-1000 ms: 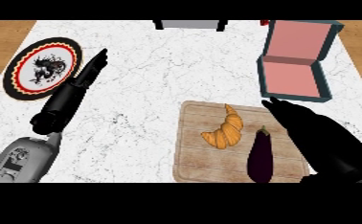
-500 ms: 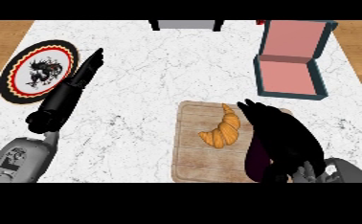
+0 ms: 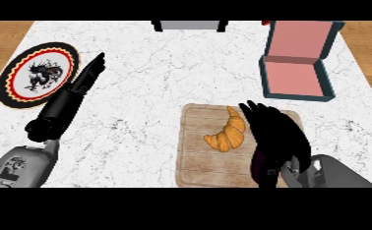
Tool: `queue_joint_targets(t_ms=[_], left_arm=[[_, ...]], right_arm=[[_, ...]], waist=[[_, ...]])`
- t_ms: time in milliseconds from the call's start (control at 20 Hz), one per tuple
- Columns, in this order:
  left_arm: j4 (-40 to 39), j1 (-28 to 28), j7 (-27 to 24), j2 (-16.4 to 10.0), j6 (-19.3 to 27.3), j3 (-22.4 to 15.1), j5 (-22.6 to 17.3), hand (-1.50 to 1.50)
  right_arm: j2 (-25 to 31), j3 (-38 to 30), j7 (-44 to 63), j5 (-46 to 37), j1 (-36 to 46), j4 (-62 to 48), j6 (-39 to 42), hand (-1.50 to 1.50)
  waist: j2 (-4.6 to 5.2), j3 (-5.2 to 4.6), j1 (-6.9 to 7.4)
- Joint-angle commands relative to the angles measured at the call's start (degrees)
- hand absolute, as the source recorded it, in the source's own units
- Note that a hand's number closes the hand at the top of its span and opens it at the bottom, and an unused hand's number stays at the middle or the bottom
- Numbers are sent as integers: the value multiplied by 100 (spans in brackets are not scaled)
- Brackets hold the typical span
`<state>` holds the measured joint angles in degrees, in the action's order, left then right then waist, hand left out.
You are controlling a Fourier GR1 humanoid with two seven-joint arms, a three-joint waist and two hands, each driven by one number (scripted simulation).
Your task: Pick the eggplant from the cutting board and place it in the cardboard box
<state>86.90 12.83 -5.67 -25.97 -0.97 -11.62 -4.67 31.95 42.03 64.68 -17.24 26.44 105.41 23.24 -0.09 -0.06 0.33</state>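
A wooden cutting board [image 3: 195, 167] lies at the front right of the counter. On its right part lies the dark purple eggplant [image 3: 256, 169]; only a sliver shows along the left edge of my right hand [image 3: 274, 133]. That hand lies flat over the eggplant, its fingers stretched toward the far side and not visibly curled round it. The cardboard box [image 3: 270, 79], teal outside and pink inside, stands open at the far right, beyond the board. My left hand [image 3: 87, 75] rests at the left with straight fingers, holding nothing.
A croissant [image 3: 227, 131] lies on the board just left of my right hand. A round plate [image 3: 40, 72] with a dark rim sits at the far left, beside my left hand. A grey object [image 3: 189, 25] stands at the counter's back edge.
My right hand has slid left and down onto the board and now covers most of the eggplant. My left arm has barely moved.
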Motion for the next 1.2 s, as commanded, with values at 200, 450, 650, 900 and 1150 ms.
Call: queue_joint_targets(t_ms=[200, 450, 650, 900, 1150], left_arm=[[32, 175, 135, 40, -97, 185, 73, 0], [165, 189, 414, 275, 4, 108, 292, 0], [-13, 323, 402, 271, -257, 293, 295, 0], [537, -224, 268, 293, -249, 311, 428, 0], [441, -275, 266, 353, -421, 413, 399, 0]], right_arm=[[90, -178, 466, -245, -73, -451, 508, -150], [-291, -10, 182, -817, -450, -695, 221, -150], [-421, -232, -21, -897, -723, -611, 422, -150], [-821, -405, -159, -1247, -519, -1305, 508, -150], [-866, -378, 60, -1586, -878, -1122, 703, -150]], waist=[[5, 3, -51], [6, 6, -48], [5, 5, -66], [2, 6, 15], [-3, 5, -15]])
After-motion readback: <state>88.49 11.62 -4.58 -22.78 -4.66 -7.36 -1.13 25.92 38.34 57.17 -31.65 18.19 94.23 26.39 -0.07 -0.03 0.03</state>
